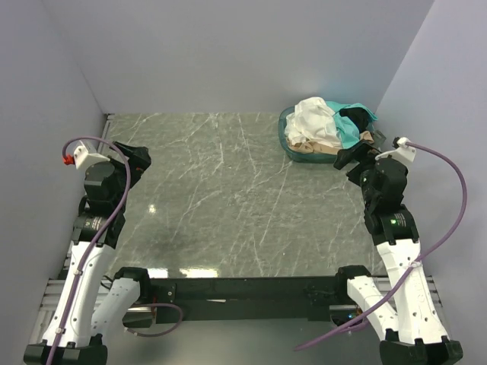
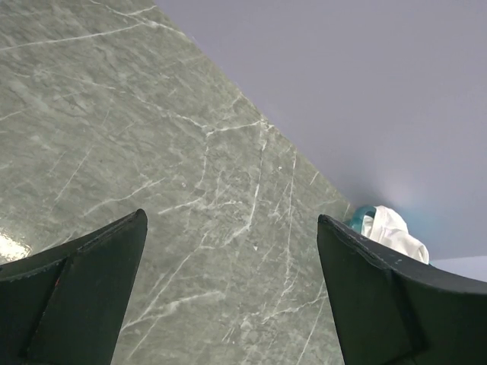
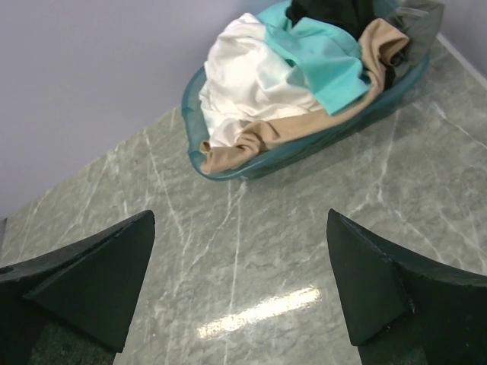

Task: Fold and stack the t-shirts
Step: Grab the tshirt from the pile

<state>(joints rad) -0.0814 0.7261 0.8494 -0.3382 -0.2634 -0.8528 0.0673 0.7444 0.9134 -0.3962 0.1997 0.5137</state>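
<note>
The t-shirts lie crumpled together in a round teal-green basket [image 1: 288, 141] at the back right of the table. The white shirt [image 1: 313, 122] is on top at the left, the teal shirt [image 1: 351, 133] to its right, and the tan shirt [image 1: 312, 152] along the near rim. In the right wrist view the white shirt [image 3: 251, 84], teal shirt [image 3: 327, 65] and tan shirt [image 3: 251, 141] fill the basket [image 3: 228, 169]. My right gripper [image 1: 350, 156] [image 3: 240, 214] is open and empty, just short of the basket. My left gripper [image 1: 139, 157] [image 2: 230, 217] is open and empty over the left of the table.
A dark cloth [image 1: 351, 115] [image 3: 327, 11] lies at the back of the basket. The grey marble table [image 1: 228, 198] is walled at the back and both sides. The left wrist view shows the basket's rim [image 2: 359, 217] and some white cloth [image 2: 392, 232] far off.
</note>
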